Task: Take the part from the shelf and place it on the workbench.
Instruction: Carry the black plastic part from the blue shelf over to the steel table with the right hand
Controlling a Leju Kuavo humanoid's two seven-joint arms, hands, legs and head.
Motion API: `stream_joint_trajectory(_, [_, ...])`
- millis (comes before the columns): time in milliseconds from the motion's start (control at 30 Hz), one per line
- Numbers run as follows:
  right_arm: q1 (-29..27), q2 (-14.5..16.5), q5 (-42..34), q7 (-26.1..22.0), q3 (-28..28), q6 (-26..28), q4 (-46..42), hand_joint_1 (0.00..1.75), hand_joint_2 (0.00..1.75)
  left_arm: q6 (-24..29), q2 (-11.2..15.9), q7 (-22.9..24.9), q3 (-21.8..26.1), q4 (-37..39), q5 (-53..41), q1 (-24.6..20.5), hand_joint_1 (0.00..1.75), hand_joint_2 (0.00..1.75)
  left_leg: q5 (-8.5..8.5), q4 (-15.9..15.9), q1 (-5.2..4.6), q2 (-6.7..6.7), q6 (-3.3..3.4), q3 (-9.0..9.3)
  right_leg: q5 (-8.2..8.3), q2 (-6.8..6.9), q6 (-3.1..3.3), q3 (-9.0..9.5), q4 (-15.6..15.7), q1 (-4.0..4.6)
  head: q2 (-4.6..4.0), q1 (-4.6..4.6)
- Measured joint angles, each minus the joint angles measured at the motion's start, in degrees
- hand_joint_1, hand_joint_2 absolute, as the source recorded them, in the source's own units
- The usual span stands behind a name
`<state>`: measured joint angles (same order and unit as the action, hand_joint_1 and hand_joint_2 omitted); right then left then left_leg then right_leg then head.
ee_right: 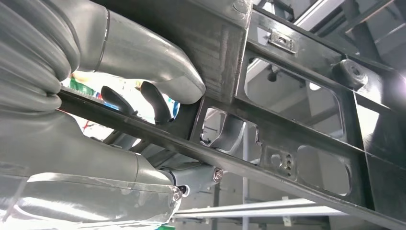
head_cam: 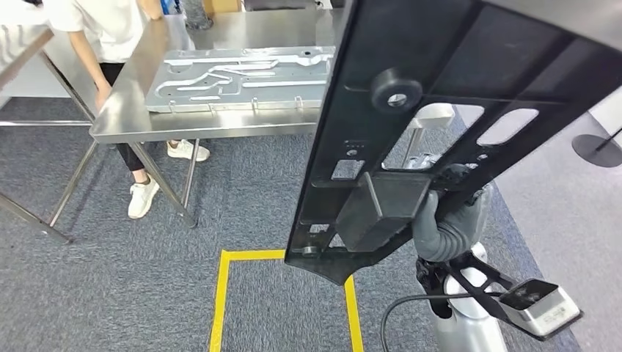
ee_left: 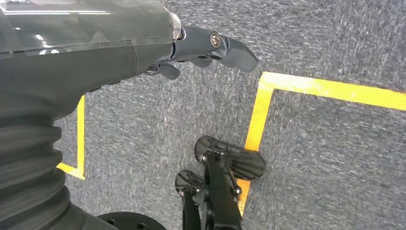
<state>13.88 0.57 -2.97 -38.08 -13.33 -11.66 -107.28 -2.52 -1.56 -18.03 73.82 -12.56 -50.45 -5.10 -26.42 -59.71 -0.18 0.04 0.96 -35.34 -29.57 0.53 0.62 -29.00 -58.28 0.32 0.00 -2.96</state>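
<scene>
So right now the right hand (head_cam: 447,220) has a solid grip on the black part (head_cam: 455,95), a long flat frame-like panel with cutouts, a round boss and a boxy block on its face. In the head view it's held up in the air, tilted, running from the upper right corner down toward the middle of the picture, well above the grey carpet (head_cam: 110,293). The hand grabs it near the lower end, just beside that boxy block. From the right wrist view you can see the thick grey thumb (ee_right: 153,62) pressed on one side of the part's (ee_right: 297,129) edge and the darker fingers (ee_right: 153,100) wrapped around the other side, so it's clamped between them.

The left hand (ee_left: 210,48) hangs down over the carpet with nothing in it. Its dark fingers (ee_left: 234,50) are stretched out loosely rather than curled in.

The steel workbench (head_cam: 139,81) sits across the room at the upper left, well apart from the part. A silver stamped metal plate (head_cam: 242,77) with grooves is lying flat on it. A person (head_cam: 110,44) in a white shirt and white sneakers stands at the bench's left end, leaning over it. Yellow floor tape (head_cam: 220,293) marks a box on the carpet below the held part.
</scene>
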Motion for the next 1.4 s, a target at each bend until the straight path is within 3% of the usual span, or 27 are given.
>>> stream_joint_trajectory(67, [0.0, -0.1, 0.1, 0.0, 0.0, 0.1, -0.1, 1.75, 1.75, -0.1, 0.0, 0.0, 0.0, 0.0, -0.1, 0.0, 0.0, 1.75, 0.16, 0.5, -0.02, -0.19, 0.58, 0.93, -0.08, -0.16, -0.81, 0.48, -0.8, 0.0, 0.0, 0.0])
stream_joint_trajectory(133, [0.1, -0.2, 0.4, 0.0, 0.0, 0.2, -0.3, 1.75, 1.75, -0.1, 0.0, -0.1, 0.0, 0.0, -0.2, -0.3, 0.0, 1.75, 0.55, 1.1, 0.2, -0.29, 1.2, 2.13, -0.33, -0.29, -1.47, -0.34, -3.5, -0.12, 0.0, 0.01])
stream_joint_trajectory(167, [0.1, -0.2, 0.5, 0.0, 0.0, 0.3, -0.4, 1.75, 1.75, -0.2, 0.0, -0.1, 0.0, 0.0, -0.3, -0.4, 0.0, 1.75, 0.49, 1.2, 0.29, -0.33, 1.38, 2.58, -1.23, -0.36, -1.73, -1.69, -6.0, -0.19, -0.01, 0.01])
stream_joint_trajectory(267, [-0.1, -0.5, 0.8, 0.0, 0.0, 0.7, -0.5, 1.75, 1.75, -0.3, 0.0, -0.1, 0.0, 0.0, -0.5, -0.4, 0.0, 1.75, -0.29, 1.3, 0.32, -0.44, 1.63, 3.03, -5.55, -0.44, -2.36, -8.36, -15.6, -0.55, -0.01, 0.01])
stream_joint_trajectory(300, [-0.3, -0.5, 0.8, 0.0, 0.0, 0.8, -0.5, 1.75, 1.75, -0.3, 0.0, -0.1, 0.0, 0.0, -0.5, -0.3, 0.0, 1.75, -0.62, 1.3, 0.33, -0.5, 1.59, 3.3, -5.81, -0.43, -2.45, -9.9, -16.8, -0.66, 0.0, 0.01])
stream_joint_trajectory(333, [-0.3, -0.6, 0.9, 0.0, 0.0, 0.8, -0.5, 1.75, 1.75, -0.4, 0.0, -0.1, 0.0, 0.0, -0.5, -0.3, 0.0, 1.75, -0.96, 1.3, 0.34, -0.58, 1.52, 3.69, -4.73, -0.43, -2.48, -10.39, -15.9, -0.74, 0.0, 0.01])
stream_joint_trajectory(400, [-0.4, -0.7, 0.9, 0.0, 0.0, 0.9, -0.5, 1.75, 1.75, -0.4, -0.1, -0.1, 0.0, 0.0, -0.5, -0.2, 0.0, 1.75, -1.77, 1.4, 0.36, -0.71, 1.23, 4.67, 0.56, -0.43, -2.25, -8.65, -8.7, -0.82, 0.0, 0.01])
stream_joint_trajectory(433, [-0.4, -0.8, 1.0, 0.0, 0.0, 0.8, -0.5, 1.75, 1.75, -0.4, -0.1, -0.1, 0.0, 0.0, -0.5, -0.3, 0.0, 1.75, -2.17, 1.4, 0.32, -0.77, 1.01, 5.13, 2.46, -0.44, -2.03, -7.59, -5.0, -0.71, -0.01, 0.01])
stream_joint_trajectory(467, [-0.4, -0.8, 1.0, 0.0, 0.0, 0.8, -0.5, 1.75, 1.75, -0.3, -0.2, -0.1, 0.0, 0.0, -0.5, -0.3, 0.0, 1.75, -2.52, 1.4, 0.3, -0.81, 0.7, 5.4, 3.34, -0.44, -1.69, -6.83, -2.4, -0.54, -0.01, 0.01])
stream_joint_trajectory(533, [-0.5, -0.8, 1.1, 0.0, 0.0, 0.8, -0.5, 1.75, 1.75, -0.3, -0.3, -0.1, 0.0, 0.0, -0.5, -0.3, 0.0, 1.75, -2.73, 1.6, 0.23, -0.82, -0.04, 5.81, 3.11, -0.48, -0.81, -6.36, -0.6, -0.22, -0.01, 0.01])
stream_joint_trajectory(633, [-0.6, -0.9, 1.2, 0.0, 0.0, 0.8, -0.5, 1.75, 1.75, -0.3, -0.4, 0.0, 0.0, 0.0, -0.5, -0.4, 0.0, 1.75, -2.88, -0.2, 0.27, -0.63, -0.96, 6.17, 3.59, -0.44, 0.42, -4.48, 0.5, -0.52, 0.0, -0.01])
stream_joint_trajectory(700, [-0.5, -0.8, 1.2, 0.0, 0.0, 0.7, -0.5, 1.75, 1.75, -0.2, -0.4, 0.0, 0.0, 0.0, -0.5, -0.5, 0.0, 1.75, -4.71, -5.4, 0.43, -0.5, -1.28, 3.38, 3.01, -0.27, 0.76, -3.16, 0.8, -0.62, 0.0, 0.0])
stream_joint_trajectory(767, [-0.6, -0.8, 1.1, 0.0, 0.0, 0.5, -0.5, 1.75, 1.75, -0.2, -0.4, 0.0, 0.0, 0.0, -0.4, -0.5, 0.0, 1.75, -7.51, -12.1, 0.5, -0.47, -1.66, -1.39, 2.1, -0.25, 0.88, -2.33, 0.8, -0.57, 0.0, 0.01])
stream_joint_trajectory(800, [-0.7, -0.9, 1.1, 0.0, 0.0, 0.4, -0.5, 1.75, 1.75, -0.2, -0.4, 0.0, 0.0, 0.0, -0.4, -0.3, 0.0, 1.75, -8.19, -13.7, 0.52, -0.47, -1.86, -3.19, 1.58, -0.29, 0.87, -1.8, 0.8, -0.55, 0.0, 0.01])
stream_joint_trajectory(833, [-0.7, -0.8, 1.0, 0.0, 0.0, 0.2, -0.5, 1.75, 1.75, -0.2, -0.5, 0.0, 0.0, 0.0, -0.3, -0.2, 0.0, 1.75, -7.85, -13.5, 0.53, -0.46, -1.96, -4.15, 1.02, -0.33, 0.82, -1.16, 0.8, -0.54, 0.0, 0.01])
stream_joint_trajectory(867, [-0.8, -0.8, 1.0, 0.0, 0.0, 0.1, -0.5, 1.75, 1.75, -0.1, -0.5, 0.0, 0.0, 0.0, -0.2, -0.1, 0.0, 1.75, -6.26, -11.4, 0.53, -0.44, -1.91, -4.14, 0.4, -0.35, 0.73, -0.37, 0.8, -0.54, 0.0, 0.01])
stream_joint_trajectory(933, [-0.8, -0.8, 1.0, 0.0, 0.0, -0.1, -0.4, 1.75, 1.75, 0.1, -0.5, 0.0, 0.0, 0.0, 0.0, 0.0, 0.0, 1.75, -0.7, -4.5, 0.45, -0.31, -1.42, -2.68, -0.93, -0.29, 0.45, 1.28, 0.8, -0.5, -0.01, 0.01])
stream_joint_trajectory(1000, [-0.8, -0.8, 1.0, 0.0, 0.0, -0.2, -0.4, 1.75, 1.75, 0.3, -0.5, 0.1, 0.0, 0.0, 0.1, 0.0, 0.0, 1.75, 2.69, -0.2, 0.03, -0.06, -0.68, -1.7, -1.94, -0.33, -0.13, 2.21, 1.0, -0.51, -0.01, 0.0])
stream_joint_trajectory(1100, [-0.6, -0.8, 1.0, 0.0, 0.0, -0.3, -0.3, 1.75, 1.75, 0.4, -0.5, 0.3, 0.0, 0.0, 0.1, 0.0, 0.0, 1.75, 2.53, 0.8, -0.19, -0.17, 0.4, -0.54, -1.87, -0.41, -1.35, 2.5, -0.1, -0.57, 0.0, 0.01])
stream_joint_trajectory(1133, [-0.5, -0.8, 1.0, 0.0, 0.0, -0.3, -0.4, 1.75, 1.75, 0.4, -0.5, 0.3, 0.0, 0.0, 0.1, -0.1, 0.0, 1.75, 2.24, 1.2, -0.05, -0.28, 0.73, 0.2, -1.27, -0.43, -1.66, 1.73, -2.0, -0.58, 0.0, 0.01])
stream_joint_trajectory(1200, [-0.2, -0.8, 0.9, 0.0, 0.0, -0.3, -0.4, 1.75, 1.75, 0.4, -0.5, 0.3, 0.0, 0.0, 0.1, -0.2, 0.0, 1.75, 1.61, 1.9, 0.19, -0.44, 1.22, 1.82, -0.93, -0.47, -2.15, -2.52, -8.5, -0.67, 0.0, 0.02])
stream_joint_trajectory(1267, [0.0, -0.8, 0.9, 0.0, 0.0, -0.3, -0.5, 1.75, 1.75, 0.4, -0.5, 0.3, 0.0, 0.0, 0.1, -0.3, 0.0, 1.75, 0.57, 2.1, 0.22, -0.56, 1.47, 3.15, -3.57, -0.49, -2.51, -8.12, -14.8, -0.75, 0.0, 0.02])
stream_joint_trajectory(1300, [0.0, -0.8, 0.9, 0.0, 0.0, -0.3, -0.5, 1.75, 1.75, 0.4, -0.5, 0.3, 0.0, 0.0, 0.1, -0.2, 0.0, 1.75, -0.05, 2.2, 0.22, -0.66, 1.5, 3.86, -5.33, -0.49, -2.61, -10.28, -16.3, -0.8, 0.0, 0.01])
stream_joint_trajectory(1333, [0.0, -0.8, 0.9, 0.0, 0.0, -0.3, -0.5, 1.75, 1.75, 0.4, -0.5, 0.3, 0.0, 0.0, 0.1, -0.2, 0.0, 1.75, -0.71, 2.1, 0.22, -0.78, 1.47, 4.67, -6.44, -0.48, -2.66, -11.65, -16.2, -0.82, 0.0, 0.01])
stream_joint_trajectory(1367, [0.0, -0.8, 0.9, 0.0, 0.0, -0.3, -0.5, 1.75, 1.75, 0.4, -0.5, 0.3, 0.0, 0.0, 0.1, -0.1, 0.0, 1.75, -1.4, 2.2, 0.22, -0.91, 1.4, 5.58, -6.13, -0.48, -2.63, -12.19, -14.6, -0.83, 0.0, 0.01])
stream_joint_trajectory(1400, [0.0, -0.8, 0.9, 0.0, 0.0, -0.3, -0.5, 1.75, 1.75, 0.4, -0.5, 0.3, 0.0, 0.0, 0.1, -0.1, 0.0, 1.75, -2.16, 2.2, 0.2, -1.01, 1.29, 6.56, -4.11, -0.49, -2.43, -12.08, -11.6, -0.76, 0.0, 0.01])
